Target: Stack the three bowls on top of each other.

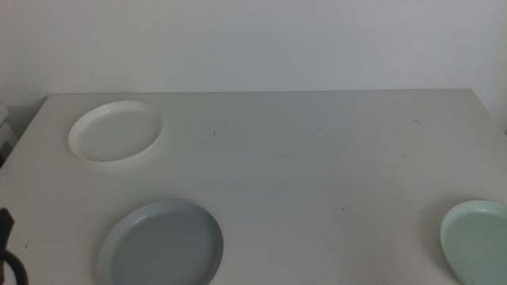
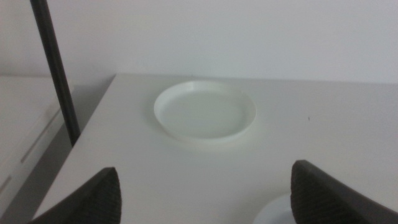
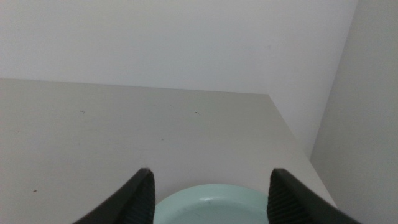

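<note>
The white bowl [image 1: 115,131] sits at the table's far left. The grey-blue bowl [image 1: 161,245] lies near the front left, and the pale mint green bowl [image 1: 479,241] at the front right edge of the view. My left gripper [image 2: 205,199] is open and empty, well above the table at the front left, with the white bowl [image 2: 205,112] ahead of it and the grey-blue bowl's rim [image 2: 273,216] just beside one jaw. Only a dark bit of the left gripper [image 1: 6,253] shows in the middle view. My right gripper [image 3: 210,194] is open and empty, with the mint bowl [image 3: 211,210] right in front of its jaws.
The white table [image 1: 317,158] ends at a pale wall behind. A dark upright pole [image 2: 56,68] stands off the table's left edge. The table's right edge [image 3: 298,137] runs close to the mint bowl.
</note>
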You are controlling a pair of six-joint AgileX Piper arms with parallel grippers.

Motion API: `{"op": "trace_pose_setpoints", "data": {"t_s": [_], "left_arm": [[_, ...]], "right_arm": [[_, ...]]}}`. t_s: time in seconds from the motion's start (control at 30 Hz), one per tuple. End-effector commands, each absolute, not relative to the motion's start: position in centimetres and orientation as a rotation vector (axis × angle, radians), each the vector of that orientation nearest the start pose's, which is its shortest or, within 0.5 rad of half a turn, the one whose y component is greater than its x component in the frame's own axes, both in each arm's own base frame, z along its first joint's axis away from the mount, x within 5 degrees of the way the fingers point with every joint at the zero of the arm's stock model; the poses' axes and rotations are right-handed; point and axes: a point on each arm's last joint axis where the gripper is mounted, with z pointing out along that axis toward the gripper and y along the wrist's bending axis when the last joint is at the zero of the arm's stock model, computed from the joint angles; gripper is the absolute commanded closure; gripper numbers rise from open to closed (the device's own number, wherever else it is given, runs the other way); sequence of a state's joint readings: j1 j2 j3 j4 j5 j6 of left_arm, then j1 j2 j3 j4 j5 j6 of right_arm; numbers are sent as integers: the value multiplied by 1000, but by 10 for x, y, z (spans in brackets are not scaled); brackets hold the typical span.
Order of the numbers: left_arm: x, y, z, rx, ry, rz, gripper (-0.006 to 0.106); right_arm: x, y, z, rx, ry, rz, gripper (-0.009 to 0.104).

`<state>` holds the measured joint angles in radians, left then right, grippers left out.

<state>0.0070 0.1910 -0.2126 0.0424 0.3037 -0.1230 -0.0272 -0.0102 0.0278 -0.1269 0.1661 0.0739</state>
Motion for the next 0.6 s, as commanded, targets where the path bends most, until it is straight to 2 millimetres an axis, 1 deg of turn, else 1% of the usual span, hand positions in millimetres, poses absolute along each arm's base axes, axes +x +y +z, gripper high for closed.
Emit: {"op": "trace_pose_setpoints", "data": {"t_s": [0.0,0.17,0.33,0.43,0.57], "left_arm": [[74,1,283,-88,1656,-69,-5],[94,1,317,-86,1680,-64,-5],[122,1,350,-92,1752,-59,-5],[140,1,363,-98,1826,-55,-5],[160,2,375,-106,1914,-50,-5]], "right_arm": [[55,-2,200,-27,1553,-87,49],[55,-2,200,-26,1553,-86,49],[55,-2,200,-26,1553,-86,49],[55,-2,200,-26,1553,-86,49],[55,-2,200,-26,1553,-86,49]]}}
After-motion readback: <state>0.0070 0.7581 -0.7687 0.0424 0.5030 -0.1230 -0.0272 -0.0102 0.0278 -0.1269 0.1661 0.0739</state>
